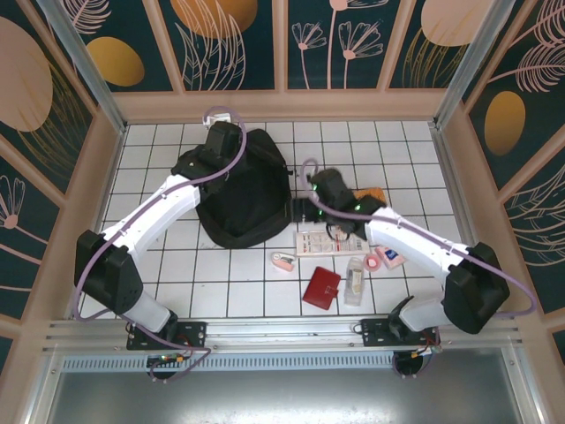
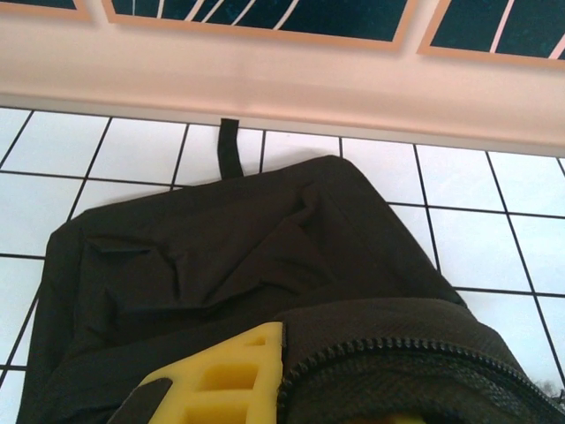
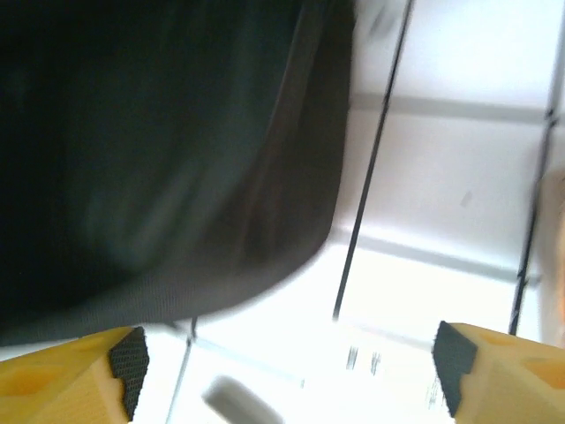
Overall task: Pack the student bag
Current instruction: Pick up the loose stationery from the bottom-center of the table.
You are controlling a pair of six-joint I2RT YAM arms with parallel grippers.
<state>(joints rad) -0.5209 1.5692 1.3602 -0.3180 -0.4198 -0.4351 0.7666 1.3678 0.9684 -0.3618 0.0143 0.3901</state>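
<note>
— Where, then, does the student bag [image 1: 245, 199] lie?
— On the white-tiled desk [image 1: 177, 274], left of centre and toward the far edge, with its top loop [image 2: 229, 146] pointing at the far wall. It is the largest object shown.
— What is the state of the left end effector [image 2: 287, 375]?
— Closed. The left wrist view shows one yellow finger [image 2: 221, 384] against the bag's zippered rim [image 2: 397, 358], which is raised up to it; the fabric appears pinched there.
— And the right end effector [image 3: 287, 375]?
— Spread wide, with nothing between the fingers. It hovers over the desk just beside the bag's right edge, near a printed sheet [image 1: 320, 241].
— What else rests on the desk?
— Toward the near right corner are a red wallet [image 1: 321, 287], a clear case [image 1: 355, 281], a small pink-and-white item [image 1: 282, 261] and pink items [image 1: 387, 258]. An orange object [image 1: 375, 194] lies on the far side of the right arm.
</note>
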